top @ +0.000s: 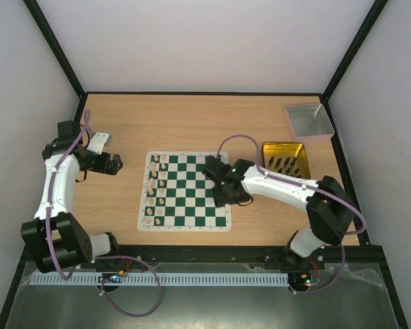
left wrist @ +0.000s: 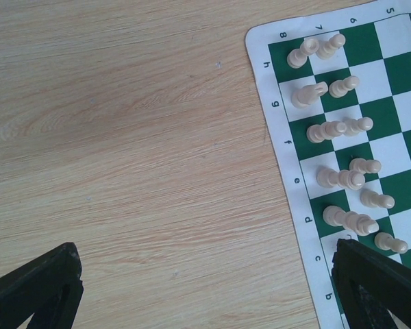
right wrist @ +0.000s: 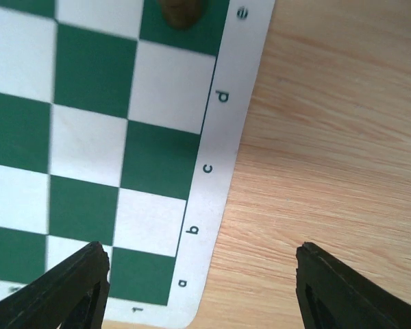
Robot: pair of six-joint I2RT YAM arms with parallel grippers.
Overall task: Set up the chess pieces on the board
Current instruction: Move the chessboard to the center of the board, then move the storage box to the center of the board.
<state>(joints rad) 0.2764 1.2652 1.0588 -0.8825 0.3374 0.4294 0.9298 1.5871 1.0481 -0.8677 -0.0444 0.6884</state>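
Nearest lies the board [top: 185, 221], a thin flat mat of green and white squares. It has rounded corners and printed letters on its white border, and it sits in the middle of the wood-grain table [top: 192, 123]. The right hand [right wrist: 200, 257] hangs over its near right corner, fingers wide apart with nothing between them. Just beyond, on a green square by the letter e, stands what looks like one dark brown piece [right wrist: 181, 8], cut off by the picture edge. The left hand [left wrist: 205, 250] hovers over bare table left of the board, also spread and empty. The cream pieces [left wrist: 327, 130], small, smooth and turned, fill the two left columns. More dark pieces [top: 281, 163] wait in the shiny gold tin [top: 284, 144], right of the board. A grey tray [top: 309, 122] lies farther.

I judge the step is to fetch the next dark piece. The hand should rise straight, away from the standing piece, and close on the narrow stem. Then it should carry the piece upright and set it in the centre of its square.
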